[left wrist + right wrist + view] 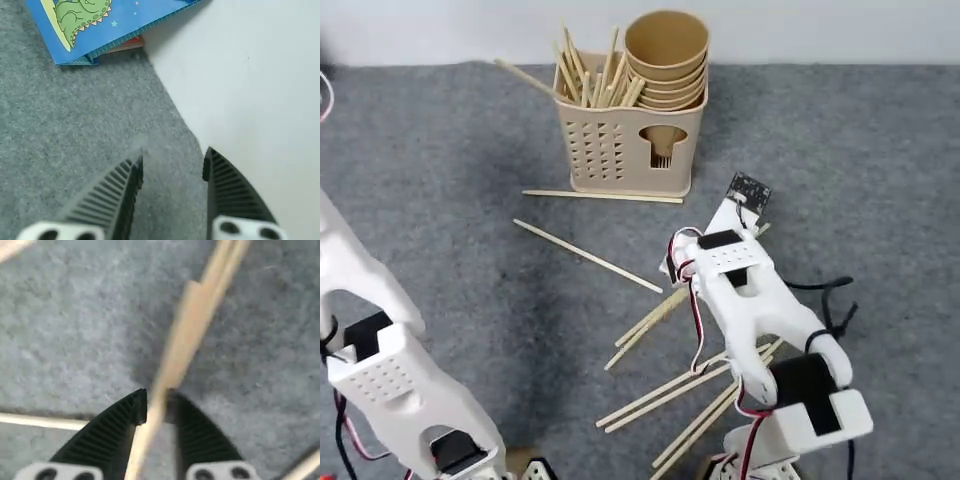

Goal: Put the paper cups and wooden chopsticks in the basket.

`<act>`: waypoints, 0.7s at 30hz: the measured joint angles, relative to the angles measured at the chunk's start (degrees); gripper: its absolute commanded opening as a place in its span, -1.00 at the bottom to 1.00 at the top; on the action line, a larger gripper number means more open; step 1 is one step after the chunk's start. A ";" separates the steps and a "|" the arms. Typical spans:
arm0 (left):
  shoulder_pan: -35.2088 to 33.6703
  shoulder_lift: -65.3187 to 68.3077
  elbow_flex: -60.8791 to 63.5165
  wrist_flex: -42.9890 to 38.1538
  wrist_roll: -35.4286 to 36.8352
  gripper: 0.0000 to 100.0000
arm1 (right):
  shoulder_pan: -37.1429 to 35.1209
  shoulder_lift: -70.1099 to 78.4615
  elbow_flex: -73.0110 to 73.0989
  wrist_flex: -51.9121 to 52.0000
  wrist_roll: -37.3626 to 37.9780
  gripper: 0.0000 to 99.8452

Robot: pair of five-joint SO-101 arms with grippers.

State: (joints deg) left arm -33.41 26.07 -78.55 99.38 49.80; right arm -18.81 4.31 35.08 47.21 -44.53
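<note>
Between the ribbed black fingers of the right pincer (pixel 156 407) a pale wooden chopstick (pixel 190 330) is pinched, with the jaws pressed nearly together on it. The stick runs away from the pincer over the grey tabletop (pixel 60 315), and a shadow is cast beneath it.

From above, the right arm (pixel 740 290) is seen bent over a scatter of loose chopsticks (pixel 670 392) toward the front. A single stick (pixel 590 258) lies farther back, and another (pixel 605 196) lies at the foot of the basket (pixel 620 150). The basket stands at the back, apart from the arm. Stacked paper cups (pixel 667 50) are held in one side and a fanned bundle of chopsticks (pixel 590 75) in the other. The left pincer (pixel 172 167) is held spread and empty beside a white wall (pixel 250 75).

How far along the stick the grip sits cannot be told. If it is off-centre, the long stick could swing or slip out when lifted. Its free end could also be caught on the basket's rim or the fanned bundle, so that the basket is tipped.
</note>
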 measured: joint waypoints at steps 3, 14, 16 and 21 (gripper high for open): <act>0.00 0.00 0.00 0.00 0.00 -0.63 | 0.00 0.44 -0.26 1.58 2.20 -0.92; 0.00 0.00 0.00 0.00 0.00 -0.63 | 0.00 0.44 -0.26 1.93 3.25 -0.99; 0.00 0.00 0.00 0.00 0.00 -0.63 | 0.00 0.44 -0.26 1.93 3.25 -0.98; 0.00 0.00 0.00 0.00 0.00 -0.63 | 0.00 0.44 -0.26 2.11 3.25 -0.99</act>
State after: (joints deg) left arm -33.41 26.07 -78.55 99.38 49.80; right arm -18.81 4.75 34.81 49.32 -41.27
